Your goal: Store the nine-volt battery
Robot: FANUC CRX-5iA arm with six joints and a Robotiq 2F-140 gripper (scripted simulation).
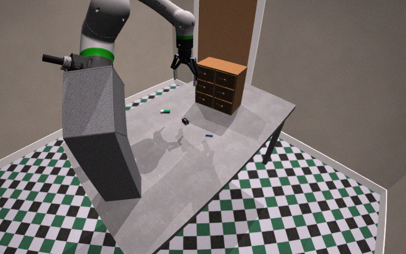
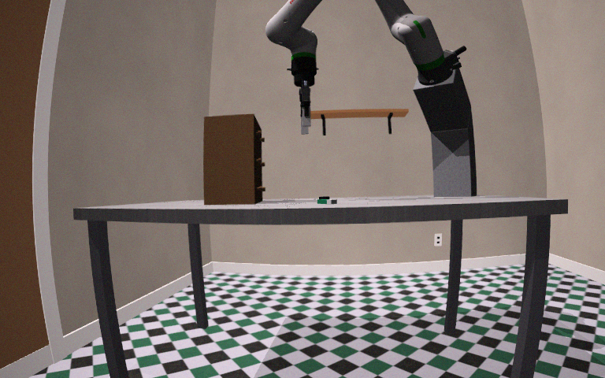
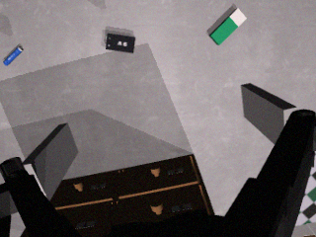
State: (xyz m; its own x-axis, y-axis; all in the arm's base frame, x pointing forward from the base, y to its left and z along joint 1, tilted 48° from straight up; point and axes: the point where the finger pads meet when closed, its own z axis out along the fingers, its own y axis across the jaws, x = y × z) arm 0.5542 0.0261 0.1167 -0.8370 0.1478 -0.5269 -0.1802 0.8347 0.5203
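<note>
The small black nine-volt battery [image 1: 185, 120] lies flat on the grey table in front of the chest; it also shows in the wrist view [image 3: 120, 41]. The wooden chest [image 1: 220, 84] stands at the far end of the table with six dark drawers, all looking pushed in; it shows from the side in the exterior view [image 2: 231, 159] and from above in the wrist view [image 3: 128, 192]. The drawer marks are too small to read. My gripper [image 1: 184, 69] [image 2: 305, 124] hangs open and empty, pointing down, high above the table just in front of the chest's top left corner.
A green and white eraser-like block [image 1: 165, 111] [image 3: 228, 27] lies left of the battery. A small blue piece [image 1: 209, 135] [image 3: 12, 55] lies nearer the table's front. The robot's grey pedestal [image 1: 95, 132] stands at the table's left. A wall shelf [image 2: 358, 113] hangs behind.
</note>
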